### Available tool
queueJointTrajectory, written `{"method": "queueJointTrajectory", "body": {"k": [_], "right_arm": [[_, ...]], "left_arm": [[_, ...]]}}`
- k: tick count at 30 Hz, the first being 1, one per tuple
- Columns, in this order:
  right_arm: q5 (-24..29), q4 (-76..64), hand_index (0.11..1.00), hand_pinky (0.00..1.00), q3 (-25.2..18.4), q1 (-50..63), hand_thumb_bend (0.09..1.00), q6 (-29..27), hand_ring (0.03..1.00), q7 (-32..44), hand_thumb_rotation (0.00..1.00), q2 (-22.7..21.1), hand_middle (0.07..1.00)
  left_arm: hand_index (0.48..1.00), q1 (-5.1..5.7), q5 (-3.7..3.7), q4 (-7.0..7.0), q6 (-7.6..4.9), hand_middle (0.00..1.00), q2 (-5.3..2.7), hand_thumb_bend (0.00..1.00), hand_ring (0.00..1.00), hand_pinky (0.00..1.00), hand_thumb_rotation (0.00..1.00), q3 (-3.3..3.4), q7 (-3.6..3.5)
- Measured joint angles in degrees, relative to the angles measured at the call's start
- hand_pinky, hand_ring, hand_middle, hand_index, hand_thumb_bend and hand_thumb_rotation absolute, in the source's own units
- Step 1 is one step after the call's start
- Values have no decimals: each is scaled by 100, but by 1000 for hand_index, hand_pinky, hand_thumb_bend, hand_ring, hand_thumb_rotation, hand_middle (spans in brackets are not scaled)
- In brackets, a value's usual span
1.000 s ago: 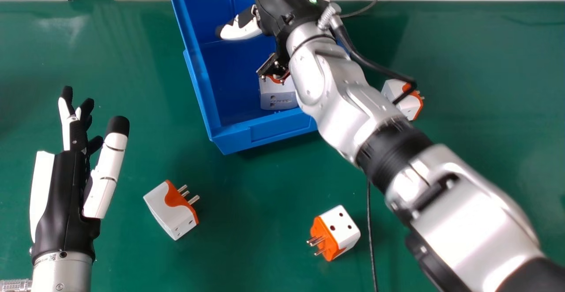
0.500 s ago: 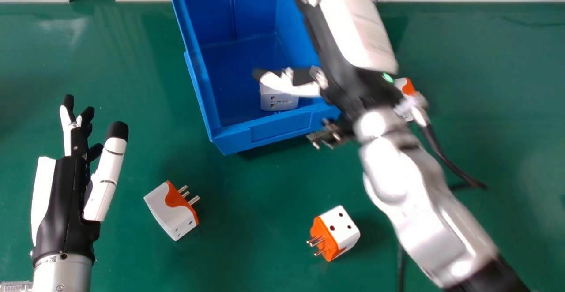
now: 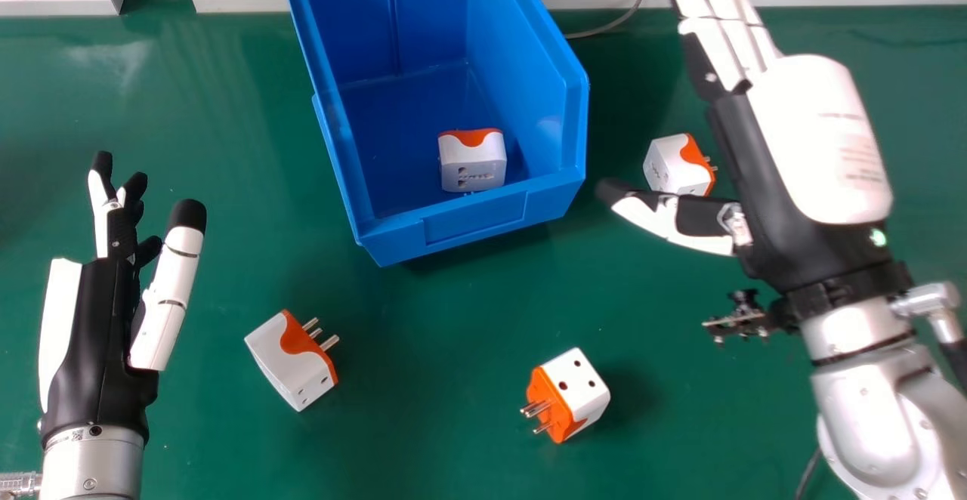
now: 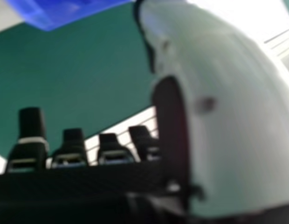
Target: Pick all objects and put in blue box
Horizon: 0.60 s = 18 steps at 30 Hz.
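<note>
Left hand (image 3: 91, 334): empty, fingers extended; nearer the left adapter (image 3: 281, 364). Blue box (image 3: 476, 220) holds one adapter (image 3: 472, 164). Front adapter (image 3: 578, 387) lies robot-side. Right adapter (image 3: 667, 164), probable next target, lies between box and released right hand (image 3: 820, 137), pins handward; the thumb must clear it.

A smooth, dark green tabletop (image 3: 423, 319), seen from above. At twelve o'clock stands an open blue plastic box (image 3: 476, 220). Three blocky white-and-orange plastic plug adapters lie around it: one at two o'clock (image 3: 666, 166), near the box; one at five o'clock (image 3: 582, 383), metal prongs towards eight; one at eight o'clock (image 3: 283, 360), prongs towards one or two. A thin grey cable (image 3: 604, 29) lies at one o'clock.
</note>
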Motion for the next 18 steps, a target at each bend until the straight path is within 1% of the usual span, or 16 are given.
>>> {"method": "queueJointTrajectory", "body": {"k": [5, 9, 11, 15, 18], "right_arm": [[18, 4, 954, 808, -333, 89, 385, 13, 964, 368, 83, -256, 999], [24, 148, 955, 816, -538, 74, 396, 5, 968, 747, 70, -599, 998], [21, 328, 953, 815, -584, 7, 404, -11, 968, 847, 64, -694, 995], [-54, 829, 949, 815, -596, -293, 419, 11, 967, 978, 64, -897, 988], [-226, 1253, 948, 817, -499, -647, 424, 25, 966, 1052, 75, -971, 987]], "left_arm": [[980, -7, 2, 20, 0, 984, 3, 535, 988, 922, 962, 3, 5], [979, -21, 2, 60, -7, 983, 6, 538, 987, 922, 962, 5, 9], [979, -29, 0, 83, -17, 983, 7, 538, 987, 923, 962, 6, 9], [979, -64, -6, 174, -48, 983, 9, 538, 986, 926, 963, 9, 9], [979, -69, -11, 187, -60, 983, 8, 542, 986, 926, 962, 9, 7]]}}
